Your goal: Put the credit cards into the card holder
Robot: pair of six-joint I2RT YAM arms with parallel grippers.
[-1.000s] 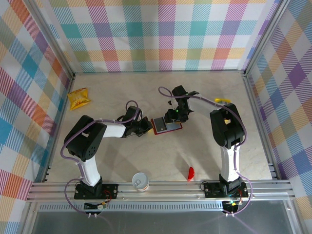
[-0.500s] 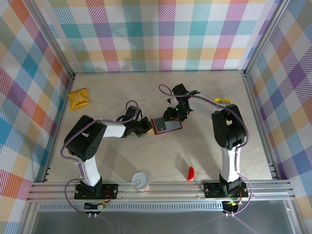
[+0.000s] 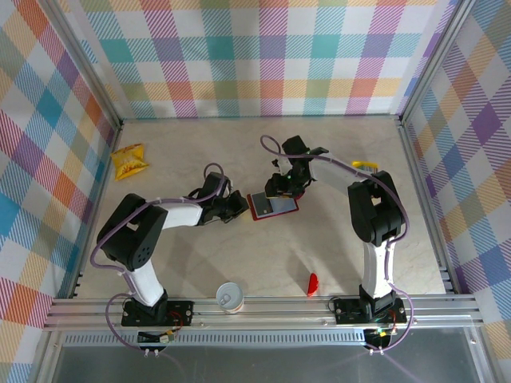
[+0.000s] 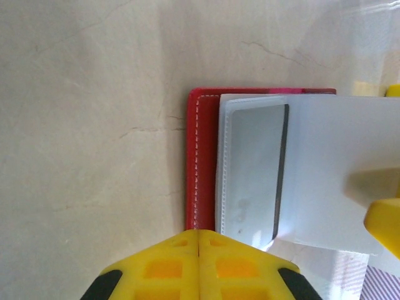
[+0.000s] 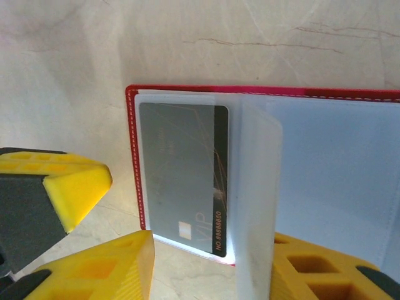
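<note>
Our right pincer [image 5: 209,253] has narrowed over the last second, yet its jaws stand apart, straddling a clear leaf [image 5: 257,187] of the open card holder [image 3: 273,206] mid-table. We judge a pocket nearly ready. The left pincer [image 4: 199,247], closed, hovers just off the holder's red edge. A yellow brush lies beside the right arm.

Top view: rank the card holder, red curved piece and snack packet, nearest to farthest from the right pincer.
1. card holder, directly at the right pincer.
2. red curved piece, near front rail, right side.
3. snack packet, far left.
</note>
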